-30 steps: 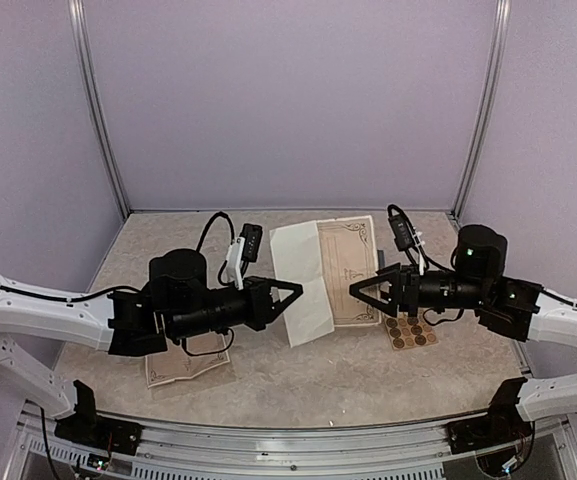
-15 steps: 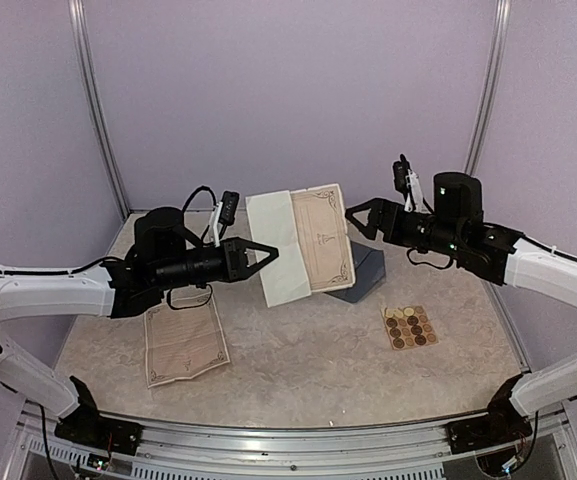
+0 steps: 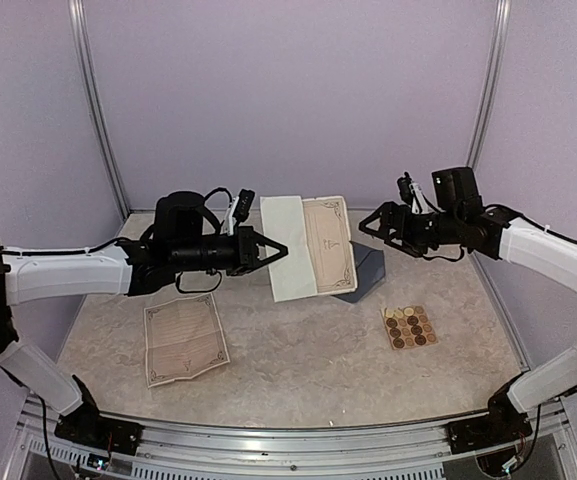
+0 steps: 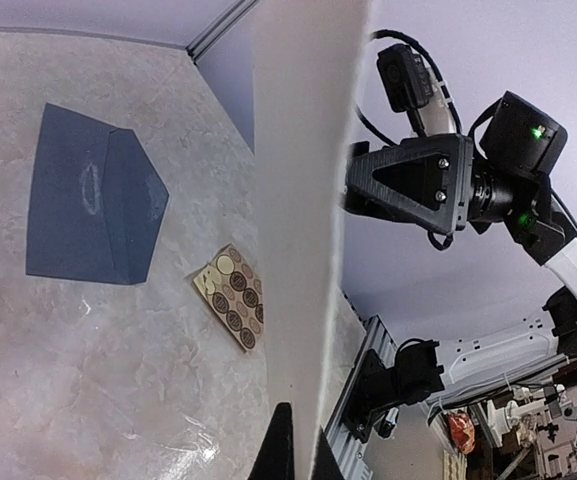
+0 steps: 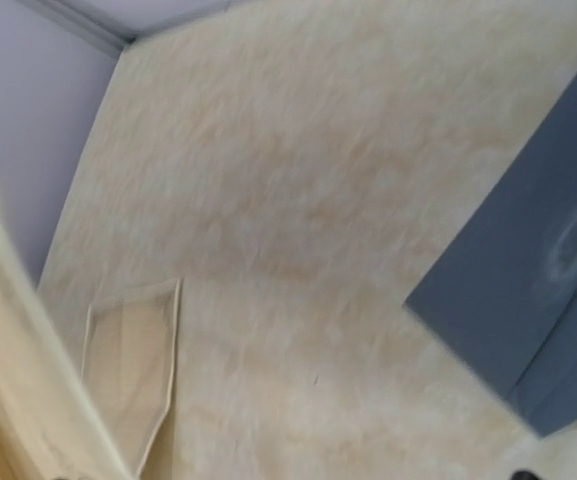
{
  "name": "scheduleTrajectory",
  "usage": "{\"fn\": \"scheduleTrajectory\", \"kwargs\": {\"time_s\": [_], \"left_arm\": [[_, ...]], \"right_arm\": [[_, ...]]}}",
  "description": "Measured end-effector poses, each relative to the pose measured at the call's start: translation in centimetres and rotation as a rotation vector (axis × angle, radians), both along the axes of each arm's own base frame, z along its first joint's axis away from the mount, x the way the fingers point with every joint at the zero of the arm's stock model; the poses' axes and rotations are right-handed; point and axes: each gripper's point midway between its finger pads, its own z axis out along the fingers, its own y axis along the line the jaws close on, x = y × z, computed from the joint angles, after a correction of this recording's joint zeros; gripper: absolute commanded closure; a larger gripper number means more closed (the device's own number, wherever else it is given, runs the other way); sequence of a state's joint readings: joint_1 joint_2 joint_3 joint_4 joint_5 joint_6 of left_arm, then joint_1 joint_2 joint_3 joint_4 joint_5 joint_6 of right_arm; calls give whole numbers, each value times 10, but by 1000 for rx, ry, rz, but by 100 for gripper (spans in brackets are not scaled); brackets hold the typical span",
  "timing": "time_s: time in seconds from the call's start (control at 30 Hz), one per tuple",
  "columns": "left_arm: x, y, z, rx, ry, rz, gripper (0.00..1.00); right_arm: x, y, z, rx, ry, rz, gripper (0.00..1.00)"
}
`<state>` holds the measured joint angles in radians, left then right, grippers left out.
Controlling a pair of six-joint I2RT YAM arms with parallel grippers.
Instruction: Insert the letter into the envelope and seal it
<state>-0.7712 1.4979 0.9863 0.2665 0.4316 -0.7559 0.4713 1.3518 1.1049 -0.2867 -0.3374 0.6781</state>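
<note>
The letter (image 3: 308,245), a cream sheet with a printed border, hangs in the air above the middle of the table. My left gripper (image 3: 280,250) is shut on its left edge. In the left wrist view the letter (image 4: 303,200) runs edge-on up from between my left gripper's (image 4: 303,452) jaws. The slate-blue envelope (image 3: 364,272) lies flat on the table, partly hidden behind the letter, and shows again as the envelope (image 4: 88,195) and the envelope (image 5: 538,300). My right gripper (image 3: 371,232) hovers open to the right of the letter, apart from it, above the envelope.
A tan sticker sheet (image 3: 410,327) with round brown stickers lies front right of the envelope. A second printed sheet (image 3: 183,338) lies flat at the front left. Purple walls close in the back and both sides.
My left gripper held the letter over the table. The letter has moved with my left gripper. My right gripper has opened wider and drawn back to the right.
</note>
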Motion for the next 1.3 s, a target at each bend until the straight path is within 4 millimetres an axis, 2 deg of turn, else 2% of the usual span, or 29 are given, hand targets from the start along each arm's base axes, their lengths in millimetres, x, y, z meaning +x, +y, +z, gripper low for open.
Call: {"fn": "scheduleTrajectory", "kwargs": {"time_s": [0.2, 0.3, 0.37, 0.43, 0.53, 0.67, 0.83, 1.03, 1.2, 1.3], "left_arm": [[-6, -16, -11, -6, 7, -90, 100], [-22, -22, -14, -20, -25, -146, 100], [-34, -28, -17, -24, -42, -179, 100], [-43, -32, -20, -19, -47, -198, 100], [-53, -36, -20, -6, -63, -206, 100], [-62, -27, -8, -14, -98, -198, 100], [-61, -11, 10, -42, -143, -169, 100], [-63, -6, 15, -61, -143, -194, 100], [-72, -8, 25, -111, -105, -239, 100], [-72, -8, 34, -131, -76, -245, 100]], "right_arm": [[-21, 19, -43, 26, 49, 187, 8], [-39, 22, -66, 44, 78, 251, 8], [-48, 22, -73, 59, 84, 275, 8], [-53, 22, -65, 79, 62, 292, 6], [-56, 19, -40, 96, -13, 285, 6], [-54, 11, -15, 94, -83, 237, 6], [-49, 5, -17, 88, -60, 178, 7], [-48, -2, -26, 119, 0, 121, 7], [-59, 16, -33, 168, 84, 237, 9], [-74, 31, -24, 219, 126, 353, 8]]}}
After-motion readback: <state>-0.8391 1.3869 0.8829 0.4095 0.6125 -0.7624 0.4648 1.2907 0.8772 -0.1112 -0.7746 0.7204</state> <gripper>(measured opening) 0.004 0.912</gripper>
